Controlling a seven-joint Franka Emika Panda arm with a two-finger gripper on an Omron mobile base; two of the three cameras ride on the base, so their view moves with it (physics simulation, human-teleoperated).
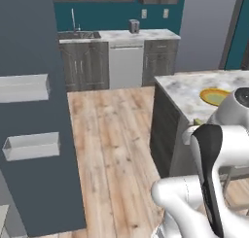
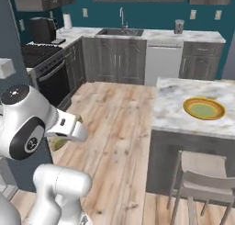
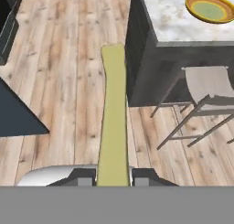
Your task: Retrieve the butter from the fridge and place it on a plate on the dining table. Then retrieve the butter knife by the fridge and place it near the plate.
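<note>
Between the gripper's (image 3: 113,178) fingers, one butter (image 3: 113,122); one plate (image 3: 211,8), seemingly bare

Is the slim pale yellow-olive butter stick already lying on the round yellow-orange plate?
No: the pincer grips the butter stick above the wooden floor, while the plate sits bare.

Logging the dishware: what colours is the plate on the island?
Yellow-orange rim, olive-green centre; the plate shows best in the right base view.

Matt butter (image 3: 113,122), glossy plate (image 3: 211,8), marble-topped dining table (image 3: 173,24).
</note>
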